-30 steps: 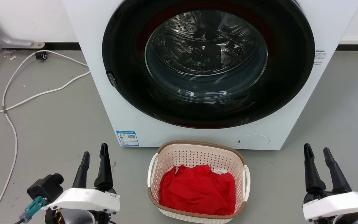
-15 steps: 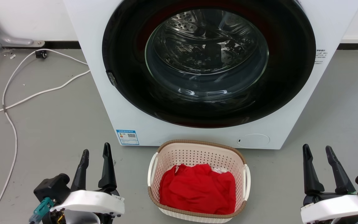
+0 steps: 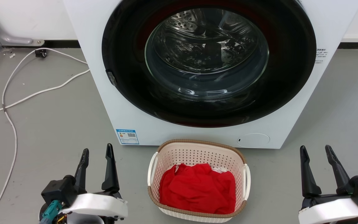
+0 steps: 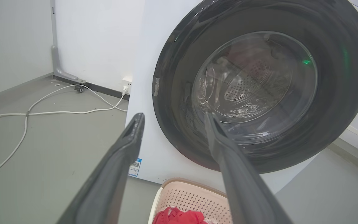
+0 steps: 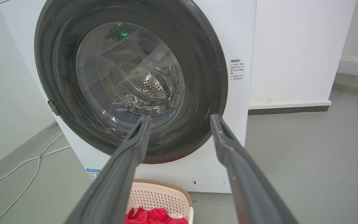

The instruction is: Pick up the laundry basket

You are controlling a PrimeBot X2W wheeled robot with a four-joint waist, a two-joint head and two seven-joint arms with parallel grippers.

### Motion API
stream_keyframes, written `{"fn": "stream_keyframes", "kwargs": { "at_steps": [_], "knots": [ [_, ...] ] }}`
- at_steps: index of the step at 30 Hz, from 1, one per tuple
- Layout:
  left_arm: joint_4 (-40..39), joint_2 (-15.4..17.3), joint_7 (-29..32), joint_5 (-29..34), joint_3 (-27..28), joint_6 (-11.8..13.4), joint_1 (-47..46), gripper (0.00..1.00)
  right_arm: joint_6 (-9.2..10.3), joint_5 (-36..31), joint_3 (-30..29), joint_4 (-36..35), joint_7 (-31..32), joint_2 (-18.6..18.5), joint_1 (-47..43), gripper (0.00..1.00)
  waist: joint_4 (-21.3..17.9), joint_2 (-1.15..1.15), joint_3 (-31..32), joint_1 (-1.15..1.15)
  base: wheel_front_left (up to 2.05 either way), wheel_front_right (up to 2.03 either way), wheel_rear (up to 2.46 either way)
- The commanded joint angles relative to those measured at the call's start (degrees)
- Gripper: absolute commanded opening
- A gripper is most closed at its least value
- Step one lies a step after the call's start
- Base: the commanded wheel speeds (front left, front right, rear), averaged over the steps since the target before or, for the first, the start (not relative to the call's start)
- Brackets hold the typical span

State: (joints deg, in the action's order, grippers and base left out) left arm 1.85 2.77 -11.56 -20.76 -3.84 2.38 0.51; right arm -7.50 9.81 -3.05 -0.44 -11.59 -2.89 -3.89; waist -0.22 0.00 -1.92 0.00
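The laundry basket sits on the grey floor just in front of the washing machine, cream-pink and perforated with a brown rim and white side handles. Red cloth fills its bottom. My left gripper hangs open to the basket's left, well apart from it. To the right of the basket, my right gripper is open too, with floor between them. The left wrist view catches the basket's far rim between my open fingers. The right wrist view has the basket low between open fingers.
A white front-loading washing machine with a round dark glass door stands right behind the basket. White cables run across the floor at the left. A grey pipe bracket meets the wall at the far left.
Both grippers have stayed at about the same height in the head view and edged slightly inward toward the basket. The basket and cloth have not moved.
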Motion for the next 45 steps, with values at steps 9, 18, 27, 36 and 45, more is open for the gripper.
{"fn": "stream_keyframes", "kwargs": {
  "at_steps": [9, 18, 27, 36, 45],
  "knots": [
    [-0.9, 0.2, -1.4, 4.9, -0.7, 0.8, 0.7, 1.0, 0.02, -5.3, 0.2, -1.6, -1.4, 0.0, -0.9, 1.0, 0.1, 0.0, -0.1, 0.0, 0.0, 0.0, 0.0],
    [-0.8, 0.2, -2.4, 9.0, -1.1, 1.5, 1.1, 1.0, 0.02, -9.3, 0.3, -2.1, -2.4, 0.0, -1.6, 1.0, 0.1, 0.0, -0.3, 0.0, 0.0, 0.0, 0.0],
    [-1.1, 0.2, -3.4, 12.7, -1.6, 1.9, 1.2, 1.0, 0.02, -13.1, 0.4, -2.7, -3.2, 0.0, -2.0, 1.0, 0.1, 0.0, -0.7, 0.0, 0.0, 0.0, 0.0],
    [-0.6, 0.2, -3.8, 14.3, -2.0, 2.4, 1.2, 1.0, 0.02, -14.8, 0.3, -2.7, -3.6, 0.0, -2.0, 1.0, 0.2, 0.0, -1.1, 0.0, 0.0, 0.0, 0.0],
    [-0.7, 0.2, -3.8, 14.2, -2.2, 2.5, 1.3, 1.0, 0.02, -14.7, 0.4, -2.9, -3.6, 0.0, -2.0, 1.0, 0.4, 0.0, -0.9, 0.0, 0.0, 0.0, 0.0]
  ]
}}
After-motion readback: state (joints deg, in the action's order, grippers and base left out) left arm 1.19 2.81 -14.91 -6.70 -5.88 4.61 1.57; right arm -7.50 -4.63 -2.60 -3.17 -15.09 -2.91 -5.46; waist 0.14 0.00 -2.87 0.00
